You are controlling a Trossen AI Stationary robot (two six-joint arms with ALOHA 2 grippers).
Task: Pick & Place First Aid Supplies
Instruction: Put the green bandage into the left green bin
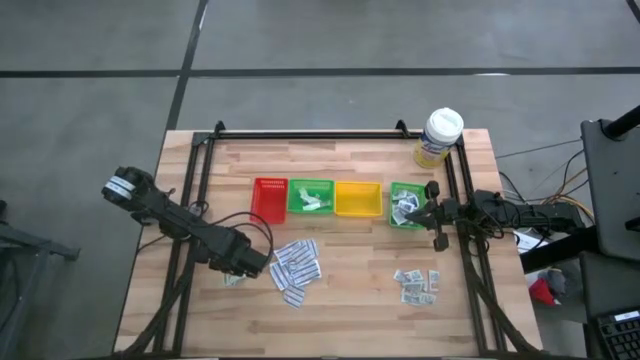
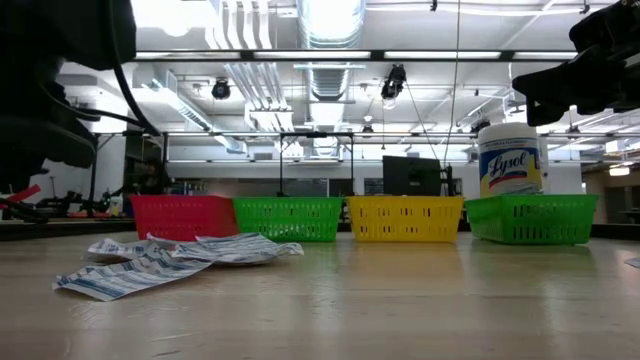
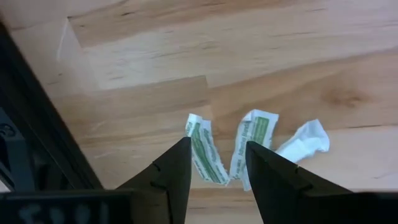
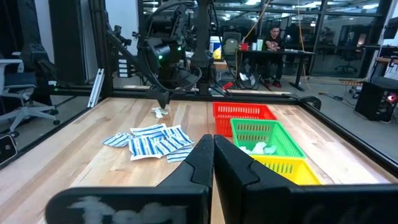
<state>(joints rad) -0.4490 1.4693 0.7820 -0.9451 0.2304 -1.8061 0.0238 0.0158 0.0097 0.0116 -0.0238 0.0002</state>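
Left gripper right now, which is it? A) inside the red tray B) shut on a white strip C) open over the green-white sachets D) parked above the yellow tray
C: the left gripper stands open, fingers either side of the green-white sachets lying on the table.

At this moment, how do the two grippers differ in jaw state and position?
The left gripper has its jaws open, while the right gripper has its jaws shut with nothing between them. The left gripper hangs low over green-white sachets lying on the table, straddling them; the right gripper sits beside the green tray on the right, away from any loose packet. Both are dark and two-fingered.
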